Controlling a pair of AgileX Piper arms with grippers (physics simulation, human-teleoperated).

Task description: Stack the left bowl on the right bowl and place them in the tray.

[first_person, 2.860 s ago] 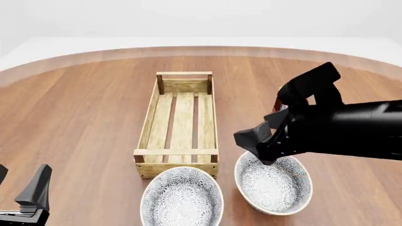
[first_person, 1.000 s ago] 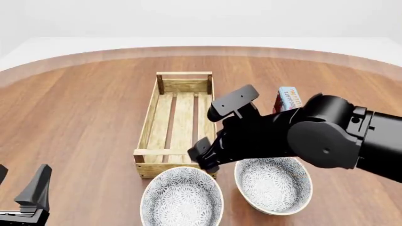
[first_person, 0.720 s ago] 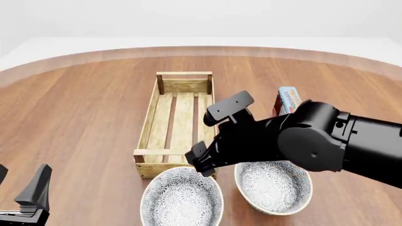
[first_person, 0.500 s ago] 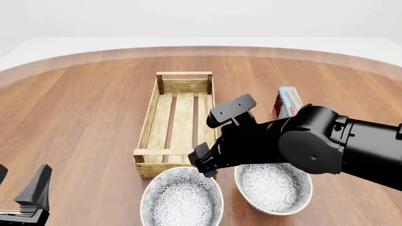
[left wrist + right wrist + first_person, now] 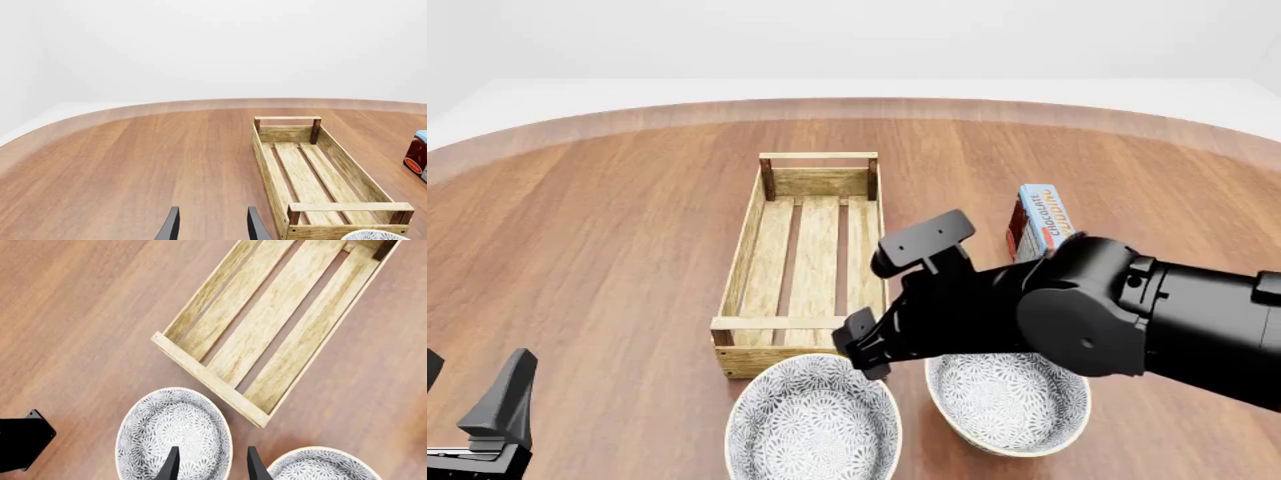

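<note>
Swung leftward since the earliest frame, when it hung above the right bowl, the right arm now reaches across the near end of the tray [image 5: 811, 243], and over the last half second it has sunk slightly toward the table [image 5: 601, 230]. That round wooden table has wide bare wood to the left of the tray and beyond its far end, while the near right side is crowded. The long light-wood tray lies lengthwise away from the arms, its slatted bottom bare and its near rail just behind the two bowls. The left bowl [image 5: 814, 420] sits on the table touching or almost touching that near rail; the right bowl [image 5: 1008, 400] sits just beside it, a narrow strip of wood between their rims. A small blue-and-red carton [image 5: 1038, 222] stands upright to the right of the tray, behind the arm. The right gripper [image 5: 889, 303] tilts steeply down with its jaws spread and grasping nothing; in the right wrist view its fingertips [image 5: 172, 465] straddle the left bowl's right rim [image 5: 175, 432]. The left gripper [image 5: 211, 227] stays parked low at the near left corner, jaws apart and holding nothing.
</note>
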